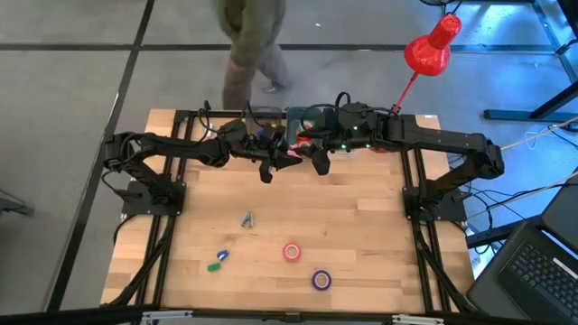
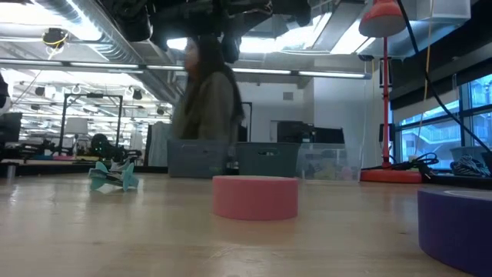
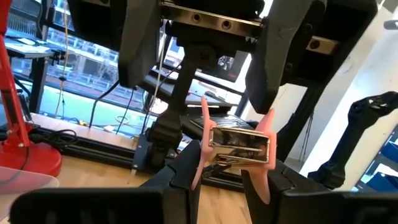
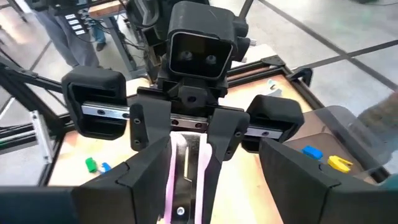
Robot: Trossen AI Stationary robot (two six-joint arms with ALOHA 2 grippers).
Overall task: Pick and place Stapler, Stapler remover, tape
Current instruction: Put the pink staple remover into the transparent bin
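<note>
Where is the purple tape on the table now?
In the high view, the purple tape lies near the table's front edge, slightly right of centre, beside the red tape.

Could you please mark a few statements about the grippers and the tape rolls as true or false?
1. The left gripper grips the pink stapler above the table. True.
2. The right gripper is shut. False: its fingers stand open, facing the stapler.
3. The red tape roll lies on the table, away from both grippers. True.
4. The purple tape roll sits stacked on the red one. False: they lie apart on the wood.
</note>
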